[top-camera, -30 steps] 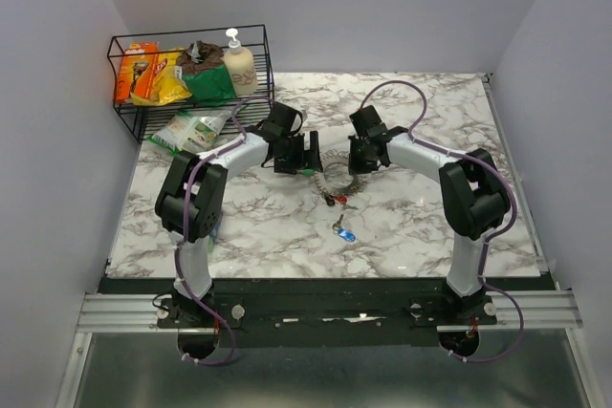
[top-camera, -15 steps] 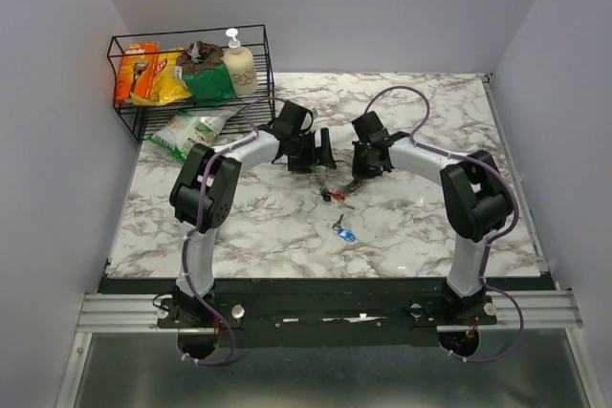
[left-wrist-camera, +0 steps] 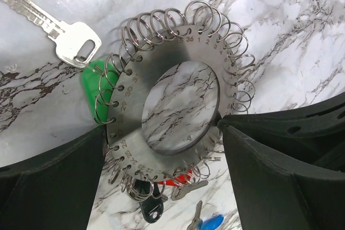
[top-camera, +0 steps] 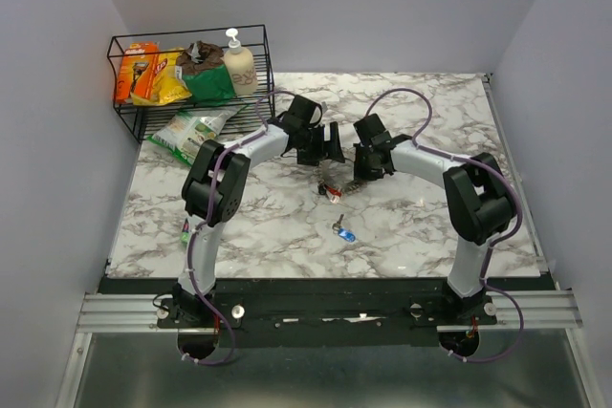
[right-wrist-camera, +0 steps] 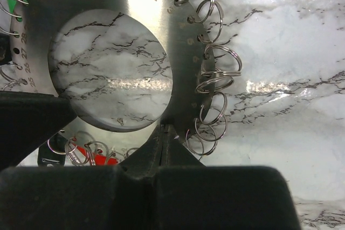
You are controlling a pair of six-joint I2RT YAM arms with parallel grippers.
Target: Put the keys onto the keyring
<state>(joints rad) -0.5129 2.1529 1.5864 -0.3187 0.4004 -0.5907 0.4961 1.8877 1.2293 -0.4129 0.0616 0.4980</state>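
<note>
The keyring (left-wrist-camera: 126, 114) is a flat silvery disc with numbered holes, many small split rings round its rim and an open centre. It also shows in the right wrist view (right-wrist-camera: 178, 52) and the top view (top-camera: 346, 179). My right gripper (right-wrist-camera: 166, 127) is shut on its rim; in the top view it (top-camera: 358, 171) is on the ring's right. My left gripper (left-wrist-camera: 163, 130) is open, with a finger on each side of the ring; the top view shows it (top-camera: 329, 145) on the ring's left. Green (left-wrist-camera: 91, 87), red (left-wrist-camera: 183, 177) and black (left-wrist-camera: 148, 204) keys hang from the ring. A plain silver key (left-wrist-camera: 59, 22) and a blue key (top-camera: 343, 232) lie loose.
A black wire basket (top-camera: 186, 33) at the back left holds snack packs and a soap bottle (top-camera: 239, 66). A green-and-white packet (top-camera: 191, 128) lies in front of it. Walls close in on the left, back and right sides of the marble table (top-camera: 430, 226).
My left arm has swung right and forward, bringing its open gripper up to the keyring. The right gripper has shifted only slightly, and the blue key has not moved.
</note>
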